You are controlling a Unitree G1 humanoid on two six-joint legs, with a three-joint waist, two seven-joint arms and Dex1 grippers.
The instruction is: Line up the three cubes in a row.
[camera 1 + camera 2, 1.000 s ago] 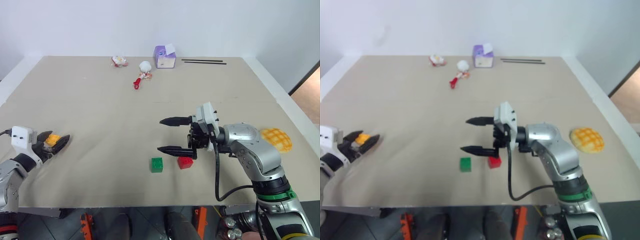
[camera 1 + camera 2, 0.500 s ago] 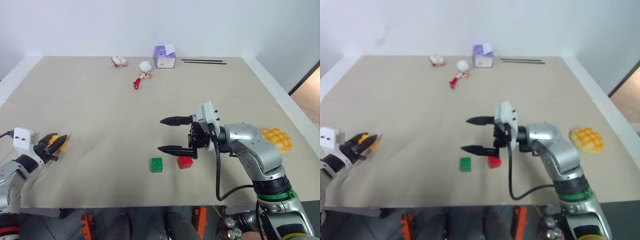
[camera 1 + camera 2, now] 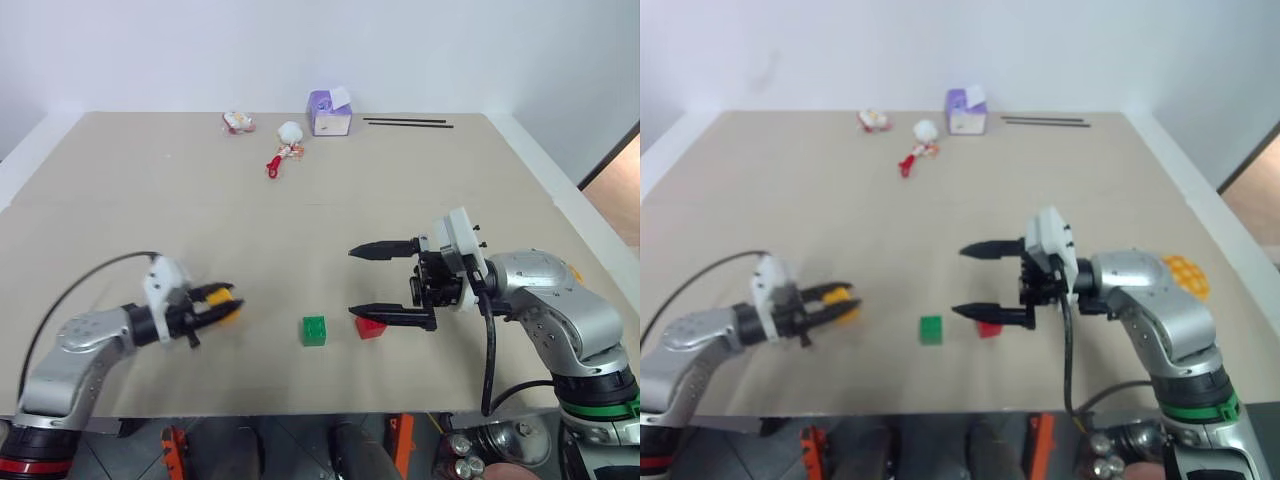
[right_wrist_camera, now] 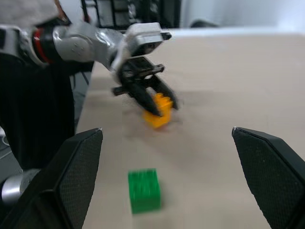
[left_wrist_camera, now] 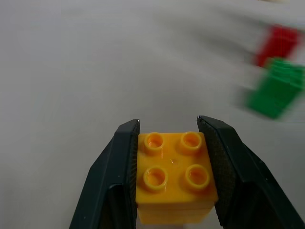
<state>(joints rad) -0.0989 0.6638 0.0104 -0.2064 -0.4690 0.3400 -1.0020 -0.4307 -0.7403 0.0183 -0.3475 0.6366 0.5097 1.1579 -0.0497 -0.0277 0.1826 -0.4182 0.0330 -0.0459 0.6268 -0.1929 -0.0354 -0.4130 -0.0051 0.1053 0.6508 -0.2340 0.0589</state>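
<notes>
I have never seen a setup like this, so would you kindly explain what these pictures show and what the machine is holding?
It is a two-armed humanoid robot at a beige table. Two pictures come from its head, looking down over both arms; two come from cameras on its wrists. The left tool is shut on a yellow-orange cube, seen close up in the left wrist view. The right tool is open and holds nothing, above a red cube. A green cube sits beside the red one. At the far edge lie a purple-and-white box, small toys and two thin black rods.
</notes>
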